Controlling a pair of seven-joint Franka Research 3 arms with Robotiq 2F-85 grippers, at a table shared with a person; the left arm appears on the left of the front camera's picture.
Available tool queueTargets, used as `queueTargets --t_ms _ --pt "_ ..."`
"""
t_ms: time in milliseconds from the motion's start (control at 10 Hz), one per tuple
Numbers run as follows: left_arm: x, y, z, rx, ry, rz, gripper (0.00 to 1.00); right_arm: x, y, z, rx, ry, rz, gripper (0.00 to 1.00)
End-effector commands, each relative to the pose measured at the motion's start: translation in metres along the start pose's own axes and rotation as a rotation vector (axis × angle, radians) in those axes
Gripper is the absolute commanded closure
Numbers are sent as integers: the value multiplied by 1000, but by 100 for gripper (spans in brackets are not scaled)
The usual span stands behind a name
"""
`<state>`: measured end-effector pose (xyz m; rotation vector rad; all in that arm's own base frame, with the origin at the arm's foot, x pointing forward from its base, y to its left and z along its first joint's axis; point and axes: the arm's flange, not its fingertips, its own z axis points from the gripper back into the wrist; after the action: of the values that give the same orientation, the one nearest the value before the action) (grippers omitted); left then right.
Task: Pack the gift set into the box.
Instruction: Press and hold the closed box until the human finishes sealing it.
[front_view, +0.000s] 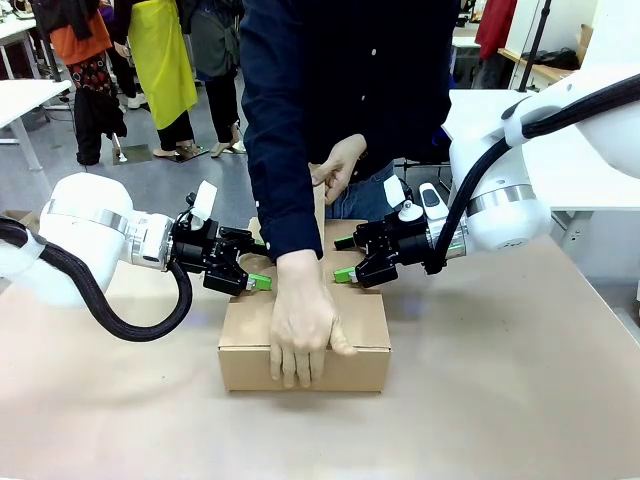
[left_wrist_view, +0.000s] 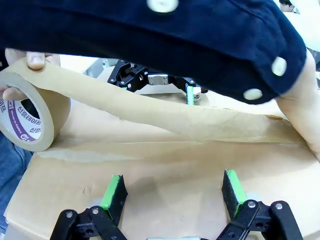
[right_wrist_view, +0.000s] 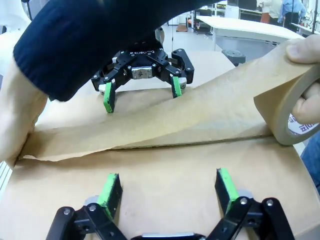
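The box (front_view: 365, 325) stands closed in the middle of the table, and the gift set is hidden. My left gripper (front_view: 252, 265) is open at the box's left top edge, its green pads (left_wrist_view: 114, 190) down on the cardboard lid (left_wrist_view: 165, 165). My right gripper (front_view: 344, 259) is open at the right top edge, facing the left one (right_wrist_view: 141, 95) across the seam. A person's hand (front_view: 300, 330) presses brown tape (right_wrist_view: 165, 120) onto the near end of the lid. The other hand (front_view: 335, 170) holds the tape roll (left_wrist_view: 27, 120) at the far end.
The person leans over the far side of the table, the dark sleeve (front_view: 285, 130) crossing between my grippers. Bare brown tabletop (front_view: 500, 400) lies around the box. Other people and white tables (front_view: 30, 95) stand farther back.
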<state>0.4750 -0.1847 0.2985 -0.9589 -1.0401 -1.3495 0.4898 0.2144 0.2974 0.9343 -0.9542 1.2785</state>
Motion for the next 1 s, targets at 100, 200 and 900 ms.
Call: queueTargets --t_ms 100,200,900 --pt "-2 -2 0 -12 7 -15 0 -4 2 -1 -13 -4 -17 0" --pt "-2 -2 0 -12 7 -15 0 -4 2 -1 -13 -4 -17 0" --pt "-2 -2 0 -12 7 -15 0 -4 2 -1 -13 -4 -17 0"
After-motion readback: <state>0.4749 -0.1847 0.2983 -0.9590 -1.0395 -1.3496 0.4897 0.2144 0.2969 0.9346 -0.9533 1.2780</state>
